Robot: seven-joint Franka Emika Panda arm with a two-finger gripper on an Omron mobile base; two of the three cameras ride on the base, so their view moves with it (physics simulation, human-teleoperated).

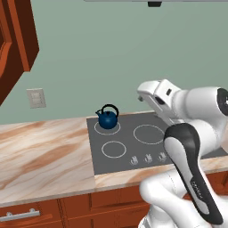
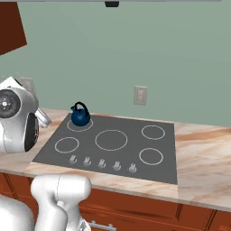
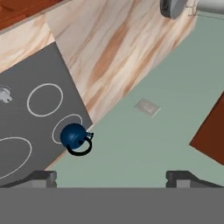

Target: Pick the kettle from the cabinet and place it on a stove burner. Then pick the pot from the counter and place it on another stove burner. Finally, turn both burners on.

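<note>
Hand view: kettle [image 3: 73, 135] upright on rear corner burner [image 3: 66, 128] of cooktop [image 3: 26, 127], apart from gripper [image 3: 111, 177].
Fingers [image 3: 41, 177] spread wide, empty, touching nothing. Pot [image 3: 173, 6] at far end of counter [image 3: 113, 48], next to take; likely rigid, heavier, smooth metal. Best gripped at rim or loop handle.

Kitchen: cooktop [image 2: 113, 140], marble counter [image 1: 40, 151], cabinet [image 1: 18, 40]

Kettle [image 1: 107, 119] on cooktop [image 1: 133, 153], counter [image 1: 44, 156]
</note>
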